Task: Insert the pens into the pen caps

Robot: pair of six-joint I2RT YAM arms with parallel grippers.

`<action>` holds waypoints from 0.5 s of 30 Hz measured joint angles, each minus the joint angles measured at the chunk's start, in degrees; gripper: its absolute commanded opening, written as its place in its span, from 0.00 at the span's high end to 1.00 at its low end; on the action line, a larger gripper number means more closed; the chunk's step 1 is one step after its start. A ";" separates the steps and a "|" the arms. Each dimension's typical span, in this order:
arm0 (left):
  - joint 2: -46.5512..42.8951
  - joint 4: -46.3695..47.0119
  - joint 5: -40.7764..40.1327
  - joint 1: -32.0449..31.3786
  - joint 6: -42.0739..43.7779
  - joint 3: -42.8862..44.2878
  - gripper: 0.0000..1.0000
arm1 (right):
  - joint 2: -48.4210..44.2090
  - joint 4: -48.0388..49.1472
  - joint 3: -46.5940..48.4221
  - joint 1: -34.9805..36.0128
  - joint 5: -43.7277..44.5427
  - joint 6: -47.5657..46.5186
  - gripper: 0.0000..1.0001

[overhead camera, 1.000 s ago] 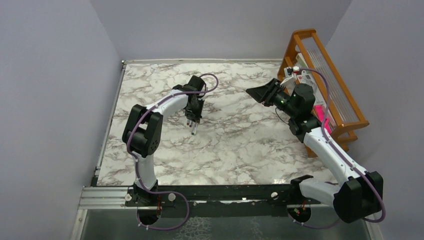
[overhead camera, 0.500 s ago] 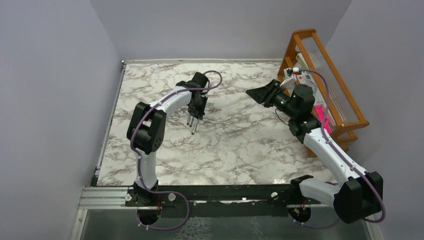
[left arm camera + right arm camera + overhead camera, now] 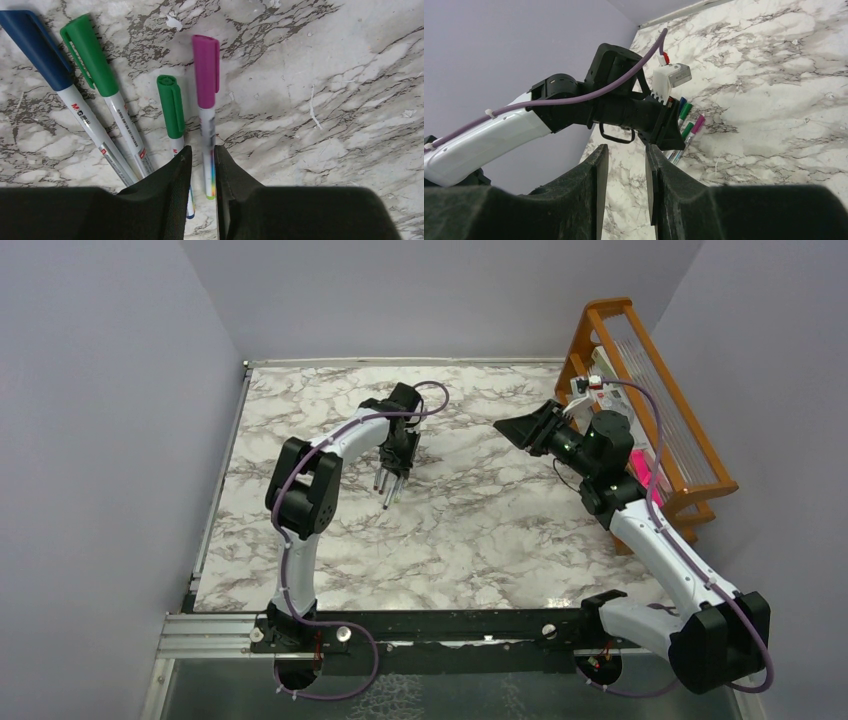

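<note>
Left gripper (image 3: 203, 150), jaws narrowly parted, is straddling the magenta-capped pen (image 3: 207, 117), right gripper (image 3: 626, 150) hanging open, empty; lifting askew risks knocking it into the green-capped neighbour (image 3: 172, 107).

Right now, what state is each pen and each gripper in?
blue-capped pen: cap on, lying on the table.
outer green-capped pen: cap on, lying flat.
inner green-capped pen: cap on, mid-barrel hidden behind a finger.
magenta-capped pen: cap on, barrel between the left fingers.
left gripper: open, jaws either side of the magenta-capped pen.
right gripper: open, empty, raised.
</note>
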 measured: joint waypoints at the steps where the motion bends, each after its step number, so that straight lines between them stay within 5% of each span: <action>1: 0.26 -0.11 0.00 -0.02 0.07 0.00 0.73 | 0.00 -0.11 0.00 0.00 0.00 0.00 0.68; 15: 0.94 -1.38 -0.02 -0.02 0.33 2.89 0.79 | 0.00 -0.20 -0.17 0.00 0.02 0.07 0.69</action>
